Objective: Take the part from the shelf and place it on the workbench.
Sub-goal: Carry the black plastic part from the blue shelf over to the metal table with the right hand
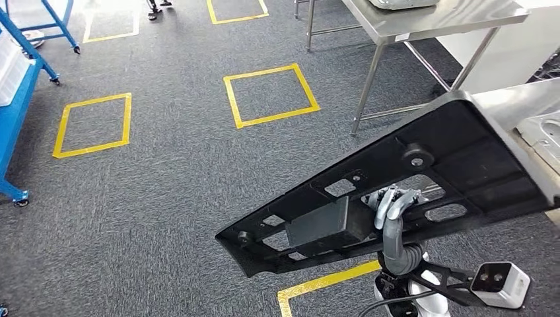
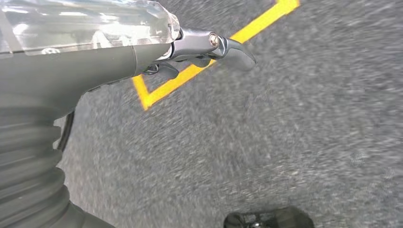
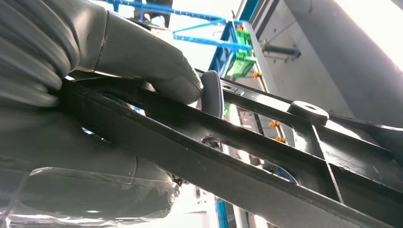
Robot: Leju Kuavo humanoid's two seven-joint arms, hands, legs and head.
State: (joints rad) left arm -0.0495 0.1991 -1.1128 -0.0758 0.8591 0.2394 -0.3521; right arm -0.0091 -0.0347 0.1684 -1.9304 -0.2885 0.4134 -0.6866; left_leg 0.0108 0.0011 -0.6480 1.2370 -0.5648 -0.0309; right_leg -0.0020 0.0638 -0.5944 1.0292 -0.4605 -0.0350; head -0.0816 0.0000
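Observation:
My right hand (image 1: pixel 394 201) grips a long black plastic part (image 1: pixel 455 152) with cut-outs and a round boss, holding it up from below near its middle. The part slants from lower left to upper right, and its far end overlaps the edge of a steel workbench (image 1: pixel 522 99) at the right. In the right wrist view the thumb (image 3: pixel 157 71) presses on a bar of the part (image 3: pixel 266 142) and a finger comes through a cut-out. My left hand (image 2: pixel 190 52) hangs over the grey carpet with nothing in it, fingers loosely apart.
A second steel table (image 1: pixel 436 20) stands further back on thin legs. A blue wheeled shelf (image 1: pixel 13 99) is at the far left. Yellow tape squares (image 1: pixel 271 96) mark the carpet. A pressed metal panel (image 1: pixel 545 132) lies on the near workbench. A person's feet (image 1: pixel 157 6) show at the top.

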